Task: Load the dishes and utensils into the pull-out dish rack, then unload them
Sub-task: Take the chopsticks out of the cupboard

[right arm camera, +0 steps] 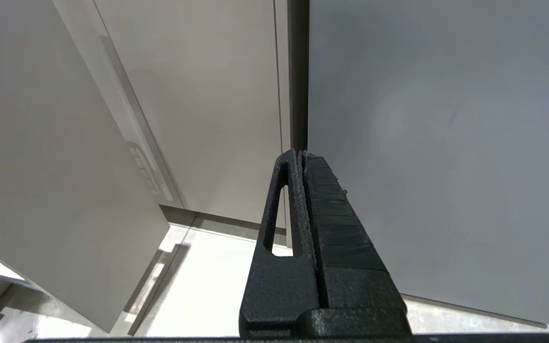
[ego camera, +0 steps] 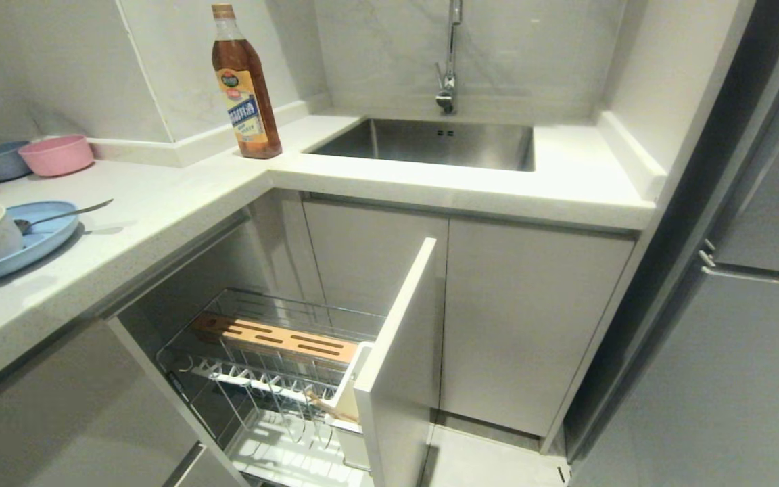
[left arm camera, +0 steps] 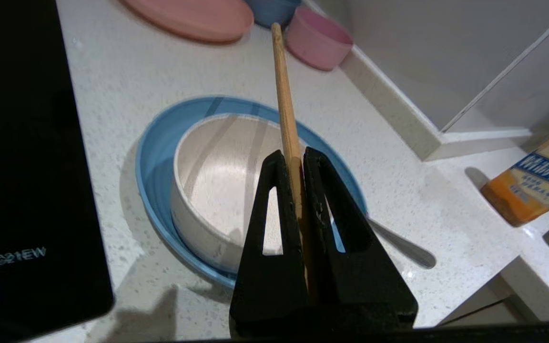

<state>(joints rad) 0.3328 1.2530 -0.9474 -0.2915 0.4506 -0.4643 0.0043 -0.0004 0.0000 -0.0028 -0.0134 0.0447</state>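
Chopstick, one, in left jaws; one bowl, one plate.

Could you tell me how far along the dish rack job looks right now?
Early. The pull-out dish rack is open, one chopstick already inside. The left claw grips a chopstick. The white bowl, blue plate and spoon remain on the counter.

Right gripper at 6 o'clock, black fingers pressed together, nothing between them. White cabinet panel at 9 o'clock, grey door at 3, dark gap at 12. Pale floor at 7.
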